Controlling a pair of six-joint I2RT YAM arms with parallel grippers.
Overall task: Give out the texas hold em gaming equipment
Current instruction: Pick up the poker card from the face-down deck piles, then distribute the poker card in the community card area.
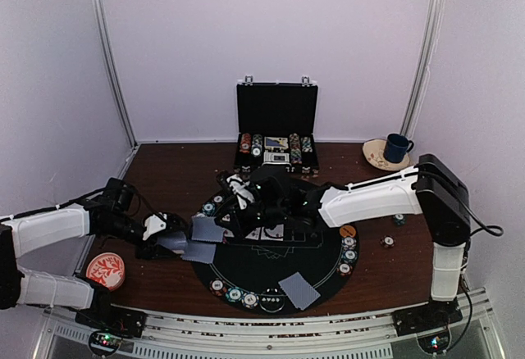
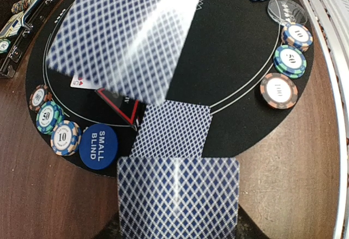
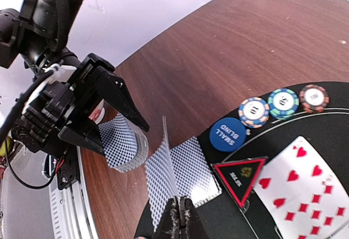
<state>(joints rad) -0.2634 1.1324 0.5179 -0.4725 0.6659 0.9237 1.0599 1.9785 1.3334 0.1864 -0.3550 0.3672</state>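
My left gripper (image 1: pixel 168 243) is shut on a bent deck of grey-blue-backed cards (image 2: pixel 178 198) at the black round mat's (image 1: pixel 316 261) left edge. Just right of the deck, my right gripper (image 3: pixel 180 213) is shut on a single card (image 3: pixel 162 165), held on edge above a card (image 3: pixel 195 165) lying face down on the mat. Beside it are the blue small blind button (image 3: pixel 228 134), a red triangle marker (image 3: pixel 240 175), a face-up hearts card (image 3: pixel 297 190) and three striped chips (image 3: pixel 253 112). Another face-down card (image 1: pixel 299 289) lies at the mat's near edge.
An open black briefcase (image 1: pixel 276 117) with chip rows stands at the back. A red-and-white dish (image 1: pixel 105 270) sits near left. A blue mug (image 1: pixel 398 147) stands on a saucer at back right. Loose chips (image 1: pixel 388 242) lie right of the mat. More chips (image 2: pixel 278 90) line its near rim.
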